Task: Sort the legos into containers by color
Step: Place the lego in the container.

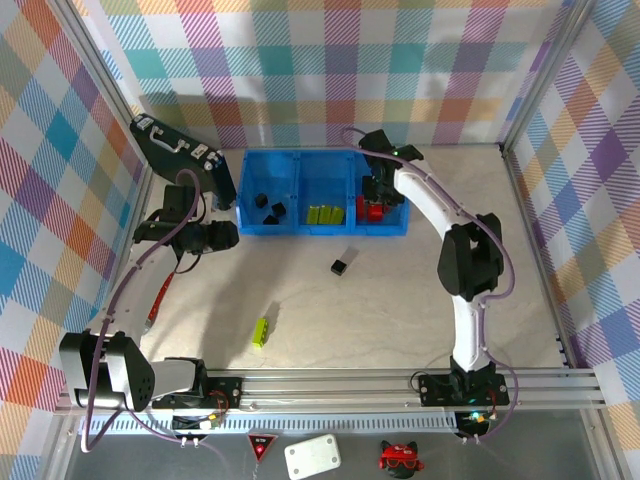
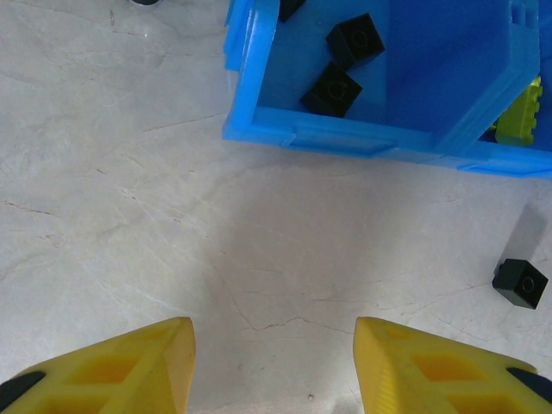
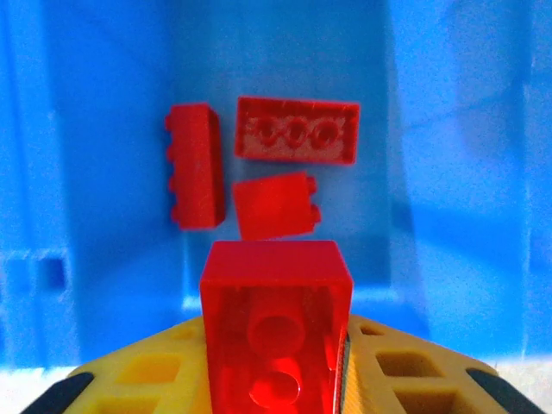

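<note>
Right gripper (image 3: pixel 276 371): clenched on a red brick (image 3: pixel 276 332), held over the right-hand bin, upper middle of the top view
Left gripper (image 2: pixel 272 366): jaws apart, nothing between them but bare table (image 2: pixel 129 172), just in front of the left-hand bin
Containers (image 1: pixel 322 231): three joined blue bins in a row, upper middle of the top view
Done so far: three red bricks (image 3: pixel 274 207) lie on the right bin's floor; lime-green bricks (image 1: pixel 324 214) sit in the middle bin; black bricks (image 2: pixel 332 89) sit in the left bin
Left to do: release the held red brick; a loose black brick (image 1: pixel 340 267) lies on the table just below the bins; a loose green brick (image 1: pixel 261 332) lies lower, centre-left
Progress, as I judge it: well past halfway, three bricks outstanding
Hard to make out: the number of green bricks in the middle bin is unclear; one black brick is cut off at the top edge of the left wrist view; the right arm (image 1: pixel 430 200) covers part of the red bin from above
</note>
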### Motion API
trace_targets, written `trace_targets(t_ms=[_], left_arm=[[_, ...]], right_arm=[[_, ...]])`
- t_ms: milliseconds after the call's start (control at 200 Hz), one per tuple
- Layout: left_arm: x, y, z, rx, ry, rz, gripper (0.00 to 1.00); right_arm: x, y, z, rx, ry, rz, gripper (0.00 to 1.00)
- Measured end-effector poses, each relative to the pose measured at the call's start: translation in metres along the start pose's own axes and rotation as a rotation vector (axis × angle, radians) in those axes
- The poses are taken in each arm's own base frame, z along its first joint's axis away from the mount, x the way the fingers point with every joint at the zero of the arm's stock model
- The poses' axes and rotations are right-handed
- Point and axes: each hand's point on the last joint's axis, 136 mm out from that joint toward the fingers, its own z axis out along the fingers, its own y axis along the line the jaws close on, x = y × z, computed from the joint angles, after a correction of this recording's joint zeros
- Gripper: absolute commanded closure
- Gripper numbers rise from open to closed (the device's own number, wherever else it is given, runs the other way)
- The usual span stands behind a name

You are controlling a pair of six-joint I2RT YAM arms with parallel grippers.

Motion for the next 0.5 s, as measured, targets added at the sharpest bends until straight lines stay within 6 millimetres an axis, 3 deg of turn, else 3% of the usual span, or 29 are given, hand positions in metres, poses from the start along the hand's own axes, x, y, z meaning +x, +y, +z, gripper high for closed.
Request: trace_targets(t_ms=[200, 500], left_arm=[[0.000, 0.000, 0.000, 0.000, 0.000, 0.000, 0.48], [0.000, 0.000, 0.000, 0.000, 0.000, 0.004, 0.49]], right_arm=[[-0.016, -0.011, 0.027, 0.067, 0.006, -0.026, 0.65], [-0.007, -0.032, 0.063, 0.217, 0.055, -0.066, 0.64]])
